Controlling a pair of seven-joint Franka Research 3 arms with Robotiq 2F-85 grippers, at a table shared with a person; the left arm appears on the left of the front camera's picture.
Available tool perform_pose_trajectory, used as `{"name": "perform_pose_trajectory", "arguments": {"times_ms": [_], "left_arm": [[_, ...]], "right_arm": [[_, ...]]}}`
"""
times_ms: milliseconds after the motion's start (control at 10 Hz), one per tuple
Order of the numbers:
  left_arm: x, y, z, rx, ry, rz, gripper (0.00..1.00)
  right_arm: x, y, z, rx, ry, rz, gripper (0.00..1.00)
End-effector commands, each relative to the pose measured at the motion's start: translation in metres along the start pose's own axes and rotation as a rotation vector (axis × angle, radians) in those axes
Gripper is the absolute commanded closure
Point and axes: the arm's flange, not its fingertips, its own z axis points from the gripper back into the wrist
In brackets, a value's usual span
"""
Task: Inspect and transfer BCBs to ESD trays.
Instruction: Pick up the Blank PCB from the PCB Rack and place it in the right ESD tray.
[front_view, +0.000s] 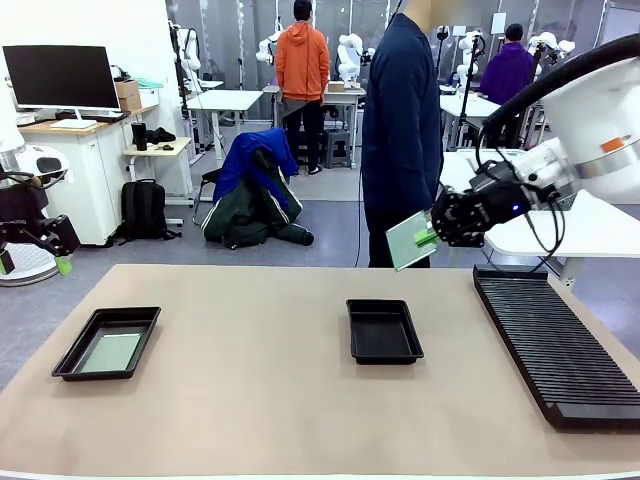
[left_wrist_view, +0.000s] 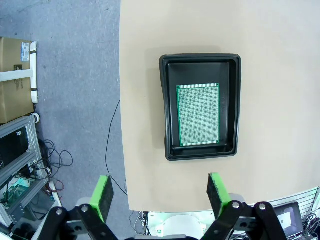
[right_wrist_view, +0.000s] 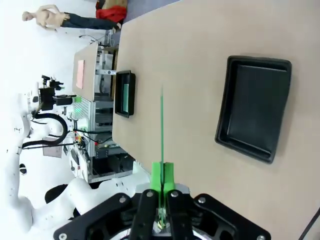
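Two black ESD trays lie on the table. The left tray (front_view: 66, 358) (left_wrist_view: 200, 58) holds one green BCB (front_view: 110, 352) (left_wrist_view: 198, 115) flat on its floor. The middle tray (front_view: 384, 352) (right_wrist_view: 223, 125) has nothing in it. My right gripper (front_view: 430, 238) (right_wrist_view: 162, 182) is shut on the edge of a second BCB (front_view: 405, 242), held in the air above and to the right of the middle tray; the right wrist view shows this board (right_wrist_view: 162, 125) edge-on. My left gripper (left_wrist_view: 160, 196) hangs open high above the left tray, near the table's left edge, with nothing between its fingers.
A long black ribbed rack (front_view: 555, 340) lies along the table's right side. A person in a dark blue coat (front_view: 400, 130) stands at the far edge, behind the held board. Bare tabletop (front_view: 250, 380) spreads between the two trays.
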Motion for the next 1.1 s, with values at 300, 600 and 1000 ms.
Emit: {"name": "perform_pose_trajectory", "arguments": {"times_ms": [300, 600, 1000], "left_arm": [[-0.002, -0.001, 0.000, 0.003, -0.003, 0.016, 0.00], [-0.002, -0.001, 0.000, 0.003, -0.003, 0.016, 0.00], [-0.002, -0.001, 0.000, 0.003, -0.003, 0.016, 0.00]], "right_arm": [[0.001, -0.051, -0.073, 0.099, 0.030, 0.102, 0.97], [0.003, -0.084, -0.108, 0.129, 0.031, 0.102, 0.97], [0.001, -0.114, -0.142, 0.118, 0.048, 0.033, 0.97]]}}
